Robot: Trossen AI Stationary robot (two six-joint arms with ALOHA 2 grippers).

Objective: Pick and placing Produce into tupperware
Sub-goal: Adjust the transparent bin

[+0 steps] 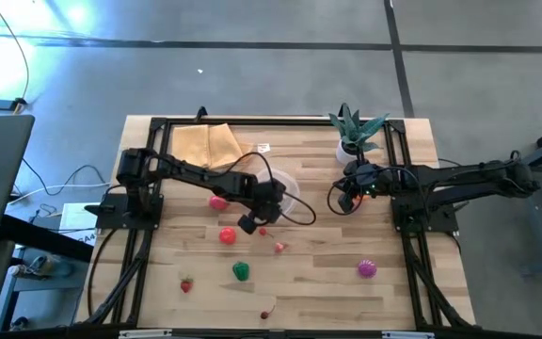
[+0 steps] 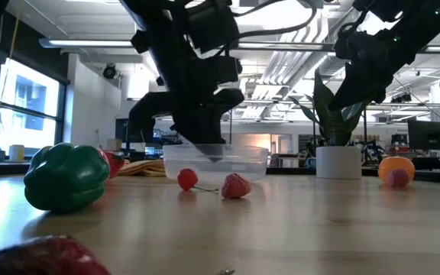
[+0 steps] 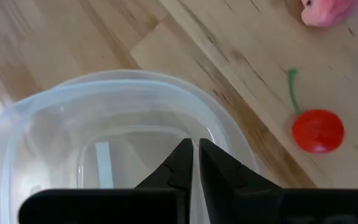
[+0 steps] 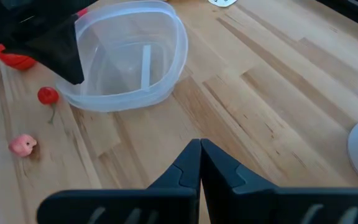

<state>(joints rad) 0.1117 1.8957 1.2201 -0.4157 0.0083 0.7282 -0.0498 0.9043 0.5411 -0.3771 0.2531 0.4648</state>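
- Tupperware empty, mid-tabletop, near the back; left gripper clenched, holding nothing, tips just over the container's near rim.
- Cherry and pink piece lie just beside the tupperware; green pepper, purple piece, and red pieces toward the front.
- Bare wood between container and right gripper, clenched empty, near the plant pot.
- Left arm reaches in from the left edge.
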